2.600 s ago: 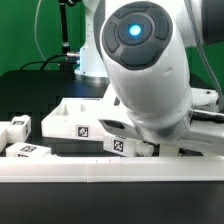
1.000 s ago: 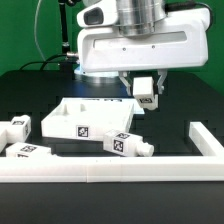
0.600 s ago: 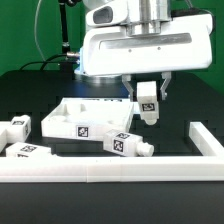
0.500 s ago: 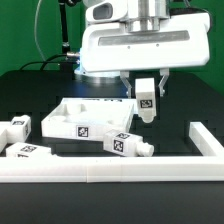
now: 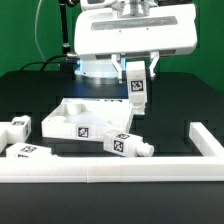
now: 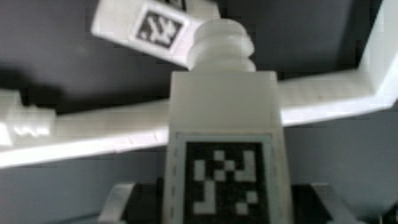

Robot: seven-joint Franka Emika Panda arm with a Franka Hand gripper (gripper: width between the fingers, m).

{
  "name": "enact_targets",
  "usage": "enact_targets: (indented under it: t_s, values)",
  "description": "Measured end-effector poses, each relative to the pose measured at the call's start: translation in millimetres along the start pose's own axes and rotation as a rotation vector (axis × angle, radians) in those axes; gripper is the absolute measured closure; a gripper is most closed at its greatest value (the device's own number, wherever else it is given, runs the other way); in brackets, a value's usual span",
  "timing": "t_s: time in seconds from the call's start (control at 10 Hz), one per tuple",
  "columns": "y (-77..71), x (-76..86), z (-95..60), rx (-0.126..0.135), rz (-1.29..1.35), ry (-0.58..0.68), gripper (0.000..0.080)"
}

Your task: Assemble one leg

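Note:
My gripper (image 5: 137, 72) is shut on a white leg (image 5: 137, 93) with a black-and-white tag. The leg hangs upright, peg end down, above the far right part of the white square panel (image 5: 85, 118). In the wrist view the held leg (image 6: 222, 130) fills the middle, its peg (image 6: 226, 44) pointing away, with the fingers (image 6: 139, 198) on both sides of its tagged end. A second leg (image 5: 125, 145) lies on the table in front of the panel. It shows in the wrist view (image 6: 151, 25) beyond the peg.
A long white border rail (image 5: 110, 170) runs along the front, with a short arm (image 5: 205, 140) at the exterior view's right. More tagged white parts (image 5: 18, 128) lie at the exterior view's left. The arm's white body (image 5: 135, 35) fills the upper middle.
The gripper has risen and shifted slightly toward the exterior view's left with the leg in it. The leg has turned from tilted to upright. Earlier the arm was low over the panel.

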State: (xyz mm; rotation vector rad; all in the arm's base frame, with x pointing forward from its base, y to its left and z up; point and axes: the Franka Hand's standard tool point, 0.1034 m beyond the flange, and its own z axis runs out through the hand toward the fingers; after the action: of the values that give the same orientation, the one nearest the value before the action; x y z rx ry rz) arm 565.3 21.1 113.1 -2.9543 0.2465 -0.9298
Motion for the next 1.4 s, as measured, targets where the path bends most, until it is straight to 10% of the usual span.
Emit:
enact_targets:
  t_s: [0.5,1.4]
  values:
    - [26.3,-40.1,-9.6,-0.042,-0.111,-0.098,0.0515]
    - [38.4,-48.0,-1.1,-0.055,-0.172,-0.116,0.0515]
